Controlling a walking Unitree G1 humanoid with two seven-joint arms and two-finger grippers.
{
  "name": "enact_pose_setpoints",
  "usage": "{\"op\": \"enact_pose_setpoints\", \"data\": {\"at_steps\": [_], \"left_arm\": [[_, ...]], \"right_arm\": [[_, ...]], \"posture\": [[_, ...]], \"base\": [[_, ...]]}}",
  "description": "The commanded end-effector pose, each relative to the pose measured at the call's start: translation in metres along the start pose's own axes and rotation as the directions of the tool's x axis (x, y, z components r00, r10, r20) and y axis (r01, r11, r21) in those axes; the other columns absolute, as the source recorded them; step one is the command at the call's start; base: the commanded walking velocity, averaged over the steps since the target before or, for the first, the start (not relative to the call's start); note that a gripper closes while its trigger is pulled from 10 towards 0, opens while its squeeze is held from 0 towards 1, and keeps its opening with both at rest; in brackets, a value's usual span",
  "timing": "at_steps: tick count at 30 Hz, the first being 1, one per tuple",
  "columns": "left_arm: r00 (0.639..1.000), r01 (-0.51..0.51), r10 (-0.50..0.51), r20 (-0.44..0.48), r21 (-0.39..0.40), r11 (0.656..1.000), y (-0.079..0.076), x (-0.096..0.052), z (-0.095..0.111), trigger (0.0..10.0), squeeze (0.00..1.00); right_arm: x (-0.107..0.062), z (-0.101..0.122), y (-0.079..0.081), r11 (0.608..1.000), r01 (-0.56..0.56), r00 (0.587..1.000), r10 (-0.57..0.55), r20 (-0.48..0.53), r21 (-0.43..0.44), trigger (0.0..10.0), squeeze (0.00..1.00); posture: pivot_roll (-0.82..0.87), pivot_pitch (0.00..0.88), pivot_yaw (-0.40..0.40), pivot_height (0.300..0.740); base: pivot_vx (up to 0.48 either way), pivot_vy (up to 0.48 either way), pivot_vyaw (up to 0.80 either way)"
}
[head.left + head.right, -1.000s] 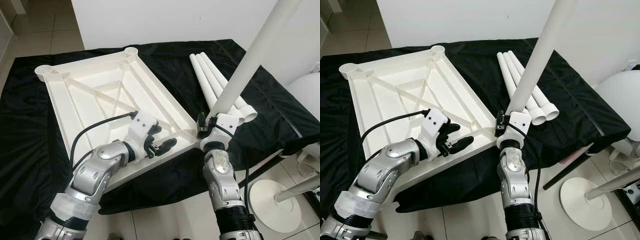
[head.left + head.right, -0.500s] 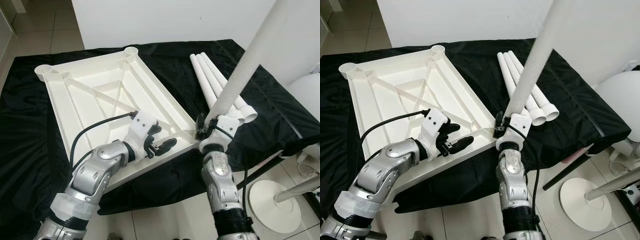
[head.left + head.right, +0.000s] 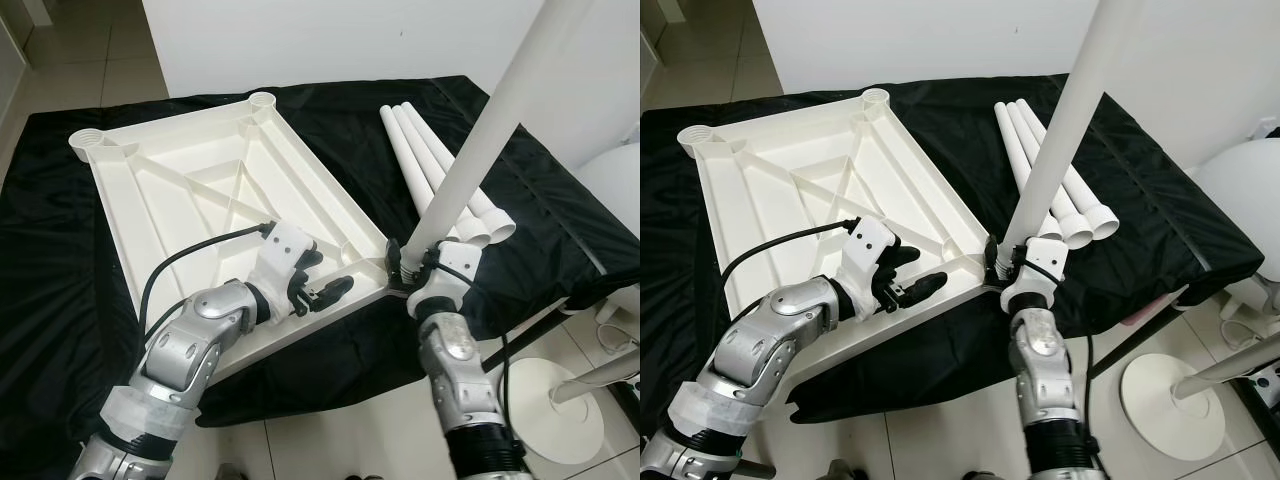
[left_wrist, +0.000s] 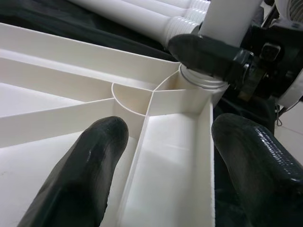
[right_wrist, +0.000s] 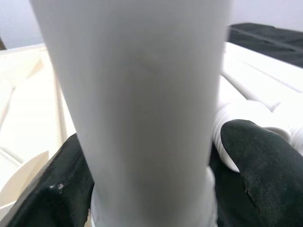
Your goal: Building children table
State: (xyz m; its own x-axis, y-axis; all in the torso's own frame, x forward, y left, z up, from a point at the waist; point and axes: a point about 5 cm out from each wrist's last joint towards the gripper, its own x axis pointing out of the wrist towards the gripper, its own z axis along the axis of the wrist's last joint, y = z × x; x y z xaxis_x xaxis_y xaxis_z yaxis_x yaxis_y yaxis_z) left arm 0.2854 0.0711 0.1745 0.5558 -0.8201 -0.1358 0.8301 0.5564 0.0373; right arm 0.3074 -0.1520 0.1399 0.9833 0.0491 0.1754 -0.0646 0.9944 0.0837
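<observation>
Right gripper (image 3: 1002, 262) was clamped on the bottom of a leg (image 3: 1065, 120), its fingers (image 5: 255, 165) pressed to either side of the white tube, and it held the leg's threaded end at the near right corner socket (image 4: 191, 82) of the tabletop (image 3: 810, 190). Left gripper (image 3: 908, 290) rested on the tabletop's near rim with its jaws apart, one finger (image 4: 80, 175) inside the ribbed underside and the other outside the edge wall, clamped on nothing. Judging by this, the step was seating the leg in its socket. To do it well, the leg should stand square to the tabletop rather than leaning, as it leaned toward the wall here; the thread ought to be started gently and turned without force, while the left gripper pressed down to stop the tabletop sliding on the cloth (image 3: 1140, 190). A cross-threaded start seemed the main risk. The tabletop lay upside down on the black cloth, a cream plastic rectangle with diagonal ribs and a round socket at each visible corner, the far ones empty. Three more legs (image 3: 1045, 170) lay side by side on the cloth just right of it, threaded ends toward the robot.
</observation>
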Motion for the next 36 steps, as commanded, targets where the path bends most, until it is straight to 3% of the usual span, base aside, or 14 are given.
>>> {"op": "enact_pose_setpoints", "data": {"at_steps": [1, 11, 14, 21, 33, 34, 35, 36], "left_arm": [[1.000, 0.032, -0.032, -0.001, 0.015, 0.999, -0.004, 0.001, 0.003, 10.0, 0.00], [0.999, 0.045, -0.045, -0.002, 0.023, 0.999, -0.008, 0.005, 0.002, 10.0, 0.00], [0.997, 0.074, -0.074, -0.005, 0.018, 0.997, -0.016, 0.008, 0.000, 10.0, 0.00], [0.992, 0.129, -0.129, -0.007, 0.021, 0.991, -0.034, 0.014, -0.003, 10.0, 0.00], [0.993, 0.114, -0.114, 0.021, 0.020, 0.993, -0.035, 0.020, 0.002, 10.0, 0.00], [0.994, 0.111, -0.112, 0.021, 0.021, 0.994, -0.034, 0.020, 0.002, 10.0, 0.00], [0.994, 0.109, -0.109, 0.022, 0.022, 0.994, -0.035, 0.020, 0.003, 10.0, 0.00], [0.994, 0.109, -0.109, 0.022, 0.022, 0.994, -0.035, 0.020, 0.003, 10.0, 0.00]], "right_arm": [[0.001, 0.004, 0.000, 1.000, -0.029, 0.999, 0.029, 0.019, 0.009, 10.0, 0.00], [0.009, 0.015, -0.011, 0.984, -0.164, 0.986, 0.166, 0.033, -0.071, 10.0, 0.00], [0.011, 0.016, -0.013, 0.962, -0.256, 0.966, 0.259, 0.021, -0.096, 10.0, 0.00], [0.014, 0.013, -0.019, 0.932, -0.340, 0.940, 0.341, -0.012, -0.125, 10.0, 0.00], [0.025, 0.011, -0.023, 0.886, -0.437, 0.899, 0.436, -0.045, -0.158, 10.0, 0.00], [0.027, 0.011, -0.024, 0.882, -0.442, 0.897, 0.439, -0.054, -0.163, 8.1, 0.00], [0.029, 0.010, -0.025, 0.879, -0.446, 0.895, 0.443, -0.060, -0.168, 4.4, 0.00], [0.029, 0.010, -0.025, 0.879, -0.446, 0.895, 0.443, -0.060, -0.168, 4.4, 0.00]], "posture": [[0.04, 0.069, 0.000, 0.740], [0.04, 0.052, -0.001, 0.740], [0.04, 0.043, -0.004, 0.740], [0.04, 0.041, -0.002, 0.740], [0.04, 0.034, 0.000, 0.740], [0.04, 0.035, -0.002, 0.740], [0.04, 0.037, -0.002, 0.740], [0.04, 0.037, -0.002, 0.740]], "base": [[0.000, 0.000, 0.00], [0.000, 0.000, 0.00], [0.000, 0.000, 0.00], [0.000, 0.000, 0.00], [0.000, 0.000, 0.00], [0.000, 0.000, 0.00], [0.000, 0.000, 0.00], [0.000, 0.000, 0.00]]}}
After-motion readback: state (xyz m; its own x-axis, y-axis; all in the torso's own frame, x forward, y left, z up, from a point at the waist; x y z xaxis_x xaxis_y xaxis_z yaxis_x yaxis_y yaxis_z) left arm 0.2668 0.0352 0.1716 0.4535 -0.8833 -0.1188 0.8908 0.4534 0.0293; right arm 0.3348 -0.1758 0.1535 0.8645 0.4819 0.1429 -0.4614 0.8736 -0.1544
